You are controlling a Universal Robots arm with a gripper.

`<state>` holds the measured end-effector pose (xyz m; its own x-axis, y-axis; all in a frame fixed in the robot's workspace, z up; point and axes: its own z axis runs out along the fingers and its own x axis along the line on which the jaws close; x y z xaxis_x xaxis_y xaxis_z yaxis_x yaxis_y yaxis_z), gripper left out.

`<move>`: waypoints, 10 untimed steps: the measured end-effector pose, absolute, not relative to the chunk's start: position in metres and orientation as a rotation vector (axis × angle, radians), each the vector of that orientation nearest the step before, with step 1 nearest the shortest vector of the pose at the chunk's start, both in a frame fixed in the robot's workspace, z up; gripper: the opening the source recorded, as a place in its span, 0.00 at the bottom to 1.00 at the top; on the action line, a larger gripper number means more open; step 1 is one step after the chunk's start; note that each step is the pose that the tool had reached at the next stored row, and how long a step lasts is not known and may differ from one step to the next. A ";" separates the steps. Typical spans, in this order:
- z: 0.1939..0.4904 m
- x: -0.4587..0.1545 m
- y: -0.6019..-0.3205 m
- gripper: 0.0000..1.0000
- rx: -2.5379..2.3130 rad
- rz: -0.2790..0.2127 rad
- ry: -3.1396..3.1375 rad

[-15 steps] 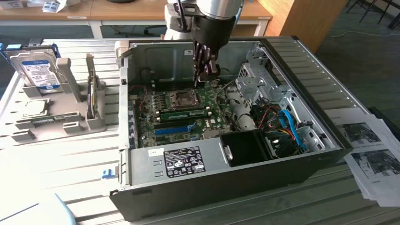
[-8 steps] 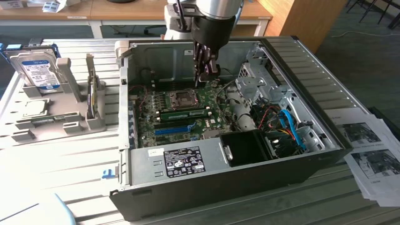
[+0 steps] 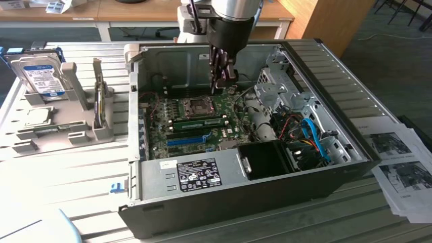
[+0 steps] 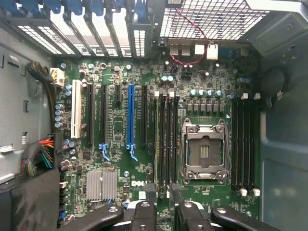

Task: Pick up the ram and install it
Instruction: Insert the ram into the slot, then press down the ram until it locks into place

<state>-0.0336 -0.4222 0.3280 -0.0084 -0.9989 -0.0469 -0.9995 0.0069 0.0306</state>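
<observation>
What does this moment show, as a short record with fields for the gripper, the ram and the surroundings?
gripper: open, empty, inside the computer case, above the motherboard
ram: green stick down on the motherboard, between the CPU socket and the blue slot; cannot tell whether it is seated
hard drive: upright in a grey holder, outside the case, exterior view's left
papers: printed sheets, exterior view's right

Tool (image 4: 162, 195), fingers (image 4: 149, 198) apart, hangs over the memory slots (image 4: 167, 139) beside the CPU socket (image 4: 204, 149).
</observation>
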 end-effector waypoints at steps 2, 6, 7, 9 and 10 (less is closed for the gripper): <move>0.328 -0.034 -0.422 0.24 -2.204 0.085 2.220; 0.328 -0.034 -0.422 0.24 -2.203 0.085 2.220; 0.328 -0.034 -0.422 0.24 -2.204 0.085 2.220; 0.328 -0.034 -0.422 0.24 -2.203 0.085 2.220; 0.328 -0.034 -0.422 0.24 -2.203 0.085 2.220</move>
<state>-0.0336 -0.4222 0.3280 -0.0083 -0.9989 -0.0469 -0.9995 0.0069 0.0298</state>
